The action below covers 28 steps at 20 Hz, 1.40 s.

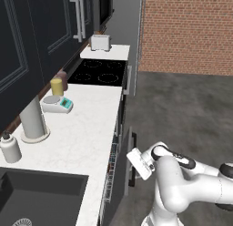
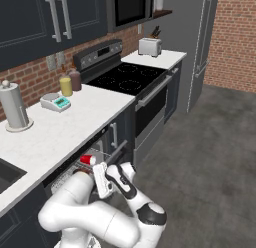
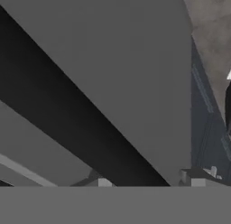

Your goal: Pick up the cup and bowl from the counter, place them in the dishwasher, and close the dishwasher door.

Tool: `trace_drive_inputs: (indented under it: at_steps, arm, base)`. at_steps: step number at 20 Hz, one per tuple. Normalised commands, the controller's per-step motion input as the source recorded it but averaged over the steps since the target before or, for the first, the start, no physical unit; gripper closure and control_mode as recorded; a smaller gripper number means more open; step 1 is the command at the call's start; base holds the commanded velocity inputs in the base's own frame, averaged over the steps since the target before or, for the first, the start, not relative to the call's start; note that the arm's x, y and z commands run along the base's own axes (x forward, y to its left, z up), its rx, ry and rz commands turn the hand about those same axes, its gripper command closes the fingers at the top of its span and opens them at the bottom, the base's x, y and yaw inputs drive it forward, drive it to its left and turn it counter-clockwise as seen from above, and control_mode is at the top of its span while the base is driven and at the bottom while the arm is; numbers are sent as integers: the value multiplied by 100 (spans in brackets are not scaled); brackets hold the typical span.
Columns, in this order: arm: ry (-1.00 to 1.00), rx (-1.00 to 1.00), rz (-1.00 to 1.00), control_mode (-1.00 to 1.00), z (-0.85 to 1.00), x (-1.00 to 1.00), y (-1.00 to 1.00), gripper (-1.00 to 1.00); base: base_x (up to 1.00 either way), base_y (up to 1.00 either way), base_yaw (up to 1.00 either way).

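Holding the jaws well apart at the bottom of the hand view, the two light grey fingertips (image 3: 104,183) rising there with nothing between them. Pointing close at a flat grey panel crossed by a dark band that runs from the upper left of that frame to the lower middle. Reaching low in the left base view, with the white hand sitting in the lower middle of the frame just beside the dishwasher door (image 1: 132,153), which is standing nearly upright but not fully shut. Leaving the grey wire rack (image 1: 110,172) poking out under the edge of the table (image 1: 86,129) to the left of the door.

Showing the cup (image 2: 88,160) in the right base view, lower left of centre, resting in the dishwasher (image 2: 70,173) rack just under the table edge and just above the hand; looking tipped on its side, though too small to be sure.

Carrying, further out on the table in the left base view, a white-and-teal scale (image 1: 58,104) at middle left, a yellow jar (image 1: 57,87) just above it, a white paper towel roll (image 1: 32,120) at the left edge, a white bottle (image 1: 10,148) below that, and a dark sink (image 1: 41,193) in the lower left corner. Ending with the black stove (image 1: 98,71) and a toaster (image 1: 100,42) at upper centre.
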Motion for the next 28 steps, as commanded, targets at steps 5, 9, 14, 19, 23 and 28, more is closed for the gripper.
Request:
trace_drive_inputs:
  at_steps: [5, 9, 14, 19, 23, 28]
  arm:
    - [2, 54, 0, -100, 0, 64, 100, -100]
    - [5, 51, 0, -100, 0, 76, 100, -100]
    - [7, 53, 0, -100, 0, 78, 100, -100]
    - [10, 59, 0, -100, -4, 53, 69, -100]
    - [14, 60, -7, -100, -19, 17, 42, -100]
    - [23, 59, -13, -100, -32, 5, 32, -100]
  base:
    - [0, 0, 0]
    - [0, 0, 0]
    - [0, 0, 0]
    - [0, 0, 0]
    - [0, 0, 0]
    - [0, 0, 0]
